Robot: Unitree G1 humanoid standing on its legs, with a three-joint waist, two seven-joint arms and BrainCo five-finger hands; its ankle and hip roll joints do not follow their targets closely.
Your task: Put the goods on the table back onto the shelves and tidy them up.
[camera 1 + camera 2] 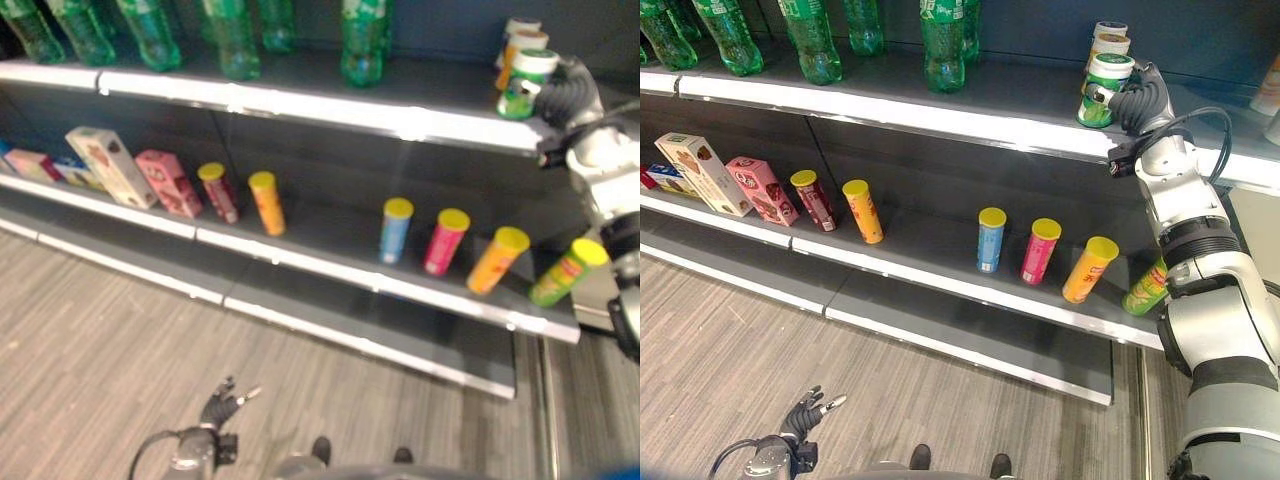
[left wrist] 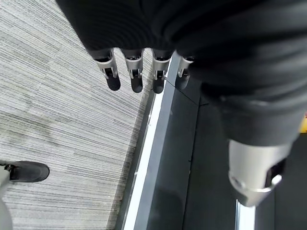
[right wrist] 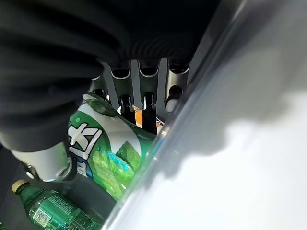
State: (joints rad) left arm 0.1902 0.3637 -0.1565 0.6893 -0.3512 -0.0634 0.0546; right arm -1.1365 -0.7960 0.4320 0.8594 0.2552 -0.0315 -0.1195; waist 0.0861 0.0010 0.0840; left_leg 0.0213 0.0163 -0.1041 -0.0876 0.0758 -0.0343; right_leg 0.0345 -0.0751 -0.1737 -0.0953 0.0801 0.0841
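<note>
Green-and-white, the can (image 1: 1105,92) in the right hand (image 1: 1137,104) is at the right end of the top shelf (image 1: 940,112), in front of two more cans (image 1: 1108,38) lined up behind it. In the right wrist view the fingers (image 3: 146,109) and thumb curl round the can's side, so the grip is not yet let go; its base looks to be on or just above the shelf, though I cannot tell which. By my reading this item is nearly put back and only needs releasing and straightening. Green bottles (image 1: 362,40) stand along the same shelf to the left. On the middle shelf (image 1: 970,285) boxes (image 1: 108,165) and yellow-lidded tubes (image 1: 396,229) are in a row, all standing upright. No table shows, so I cannot say how many goods are left. The left hand (image 1: 803,419) hangs low over the floor, fingers loosely spread, holding nothing. The can's label carries large white characters and leaf pictures; I cannot read them.
</note>
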